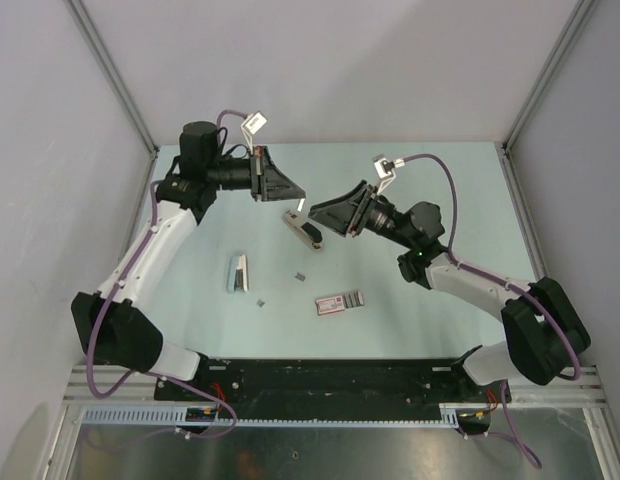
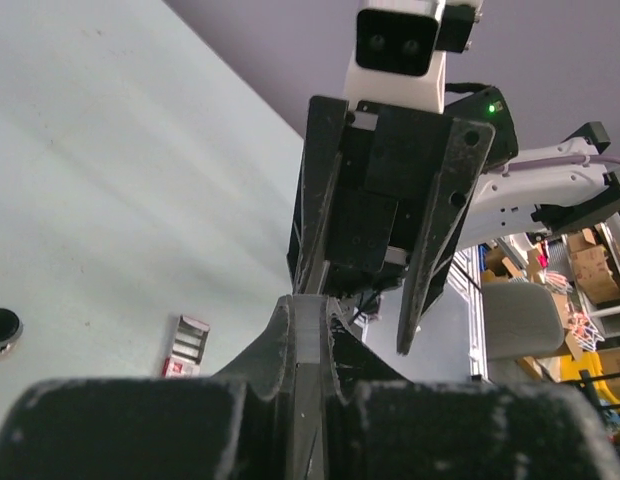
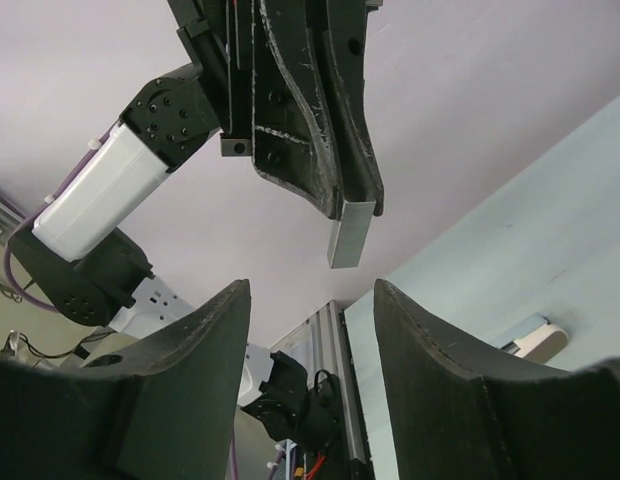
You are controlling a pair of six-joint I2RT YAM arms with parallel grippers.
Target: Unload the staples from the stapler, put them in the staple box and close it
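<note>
The stapler [image 1: 304,229], black on top with a pale base, lies on the table between the two arms. High above it my left gripper [image 1: 298,196] is shut on a short silvery bar of staples [image 1: 301,204]. In the right wrist view the bar [image 3: 350,238] sticks out below the closed left fingertips. In the left wrist view it [image 2: 315,340] shows pale between the pads. My right gripper [image 1: 318,214] faces the left one, close by. It is open [image 3: 312,290], with nothing between its fingers [image 2: 410,300].
A flat pink-and-grey box [image 1: 340,302] lies near the front of the table. A slim grey-and-white piece [image 1: 237,272] lies to the left. Two tiny grey fragments [image 1: 300,275] [image 1: 260,302] sit between them. Grey walls close in the table on three sides.
</note>
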